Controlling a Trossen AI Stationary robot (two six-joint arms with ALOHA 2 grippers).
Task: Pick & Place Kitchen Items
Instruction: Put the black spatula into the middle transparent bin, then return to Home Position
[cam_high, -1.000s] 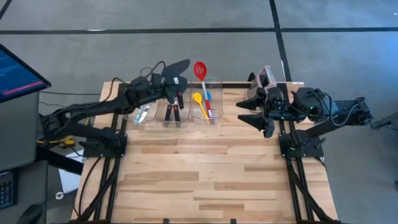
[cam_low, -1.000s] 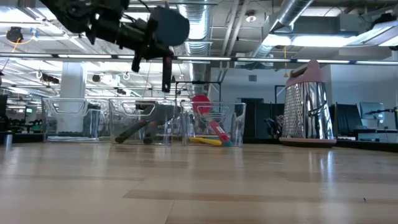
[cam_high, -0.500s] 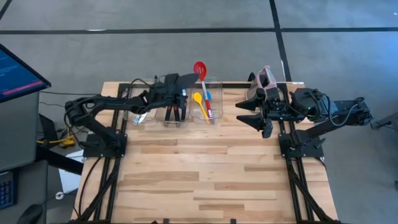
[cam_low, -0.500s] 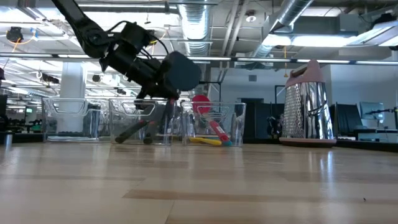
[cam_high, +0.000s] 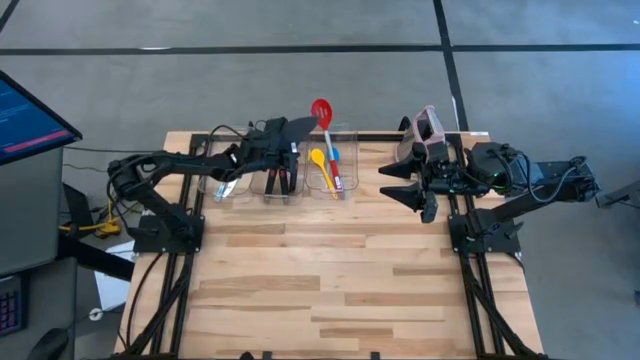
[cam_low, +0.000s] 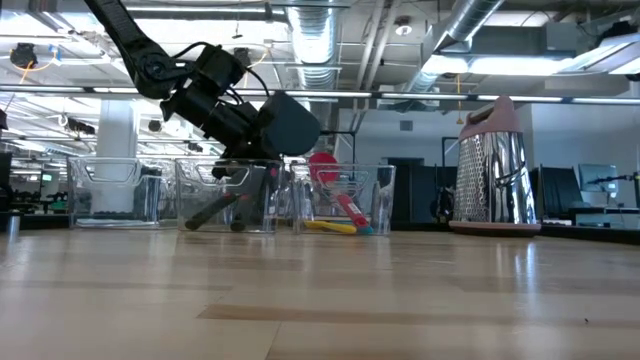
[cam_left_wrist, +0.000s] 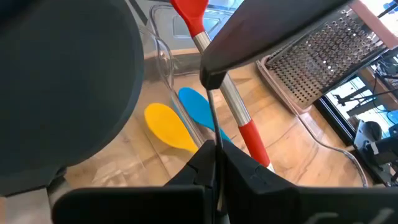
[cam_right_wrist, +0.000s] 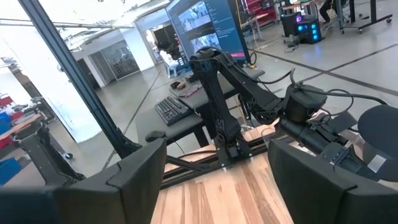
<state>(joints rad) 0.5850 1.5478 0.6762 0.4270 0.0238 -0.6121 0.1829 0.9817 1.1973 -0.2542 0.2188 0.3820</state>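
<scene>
1. Left gripper, clenched on a dark spatula, lowers it into the middle bin at twelve o'clock.
2. Next: release it.
3. Right gripper waits at three o'clock, jaws spread.

Left arm: it has come down from high above the table and folded in toward the bins.
Left end effector: lower now, closed on the dark grey spatula.
Spatula handle: its lower end now dips into the middle bin below the end effector.
</scene>
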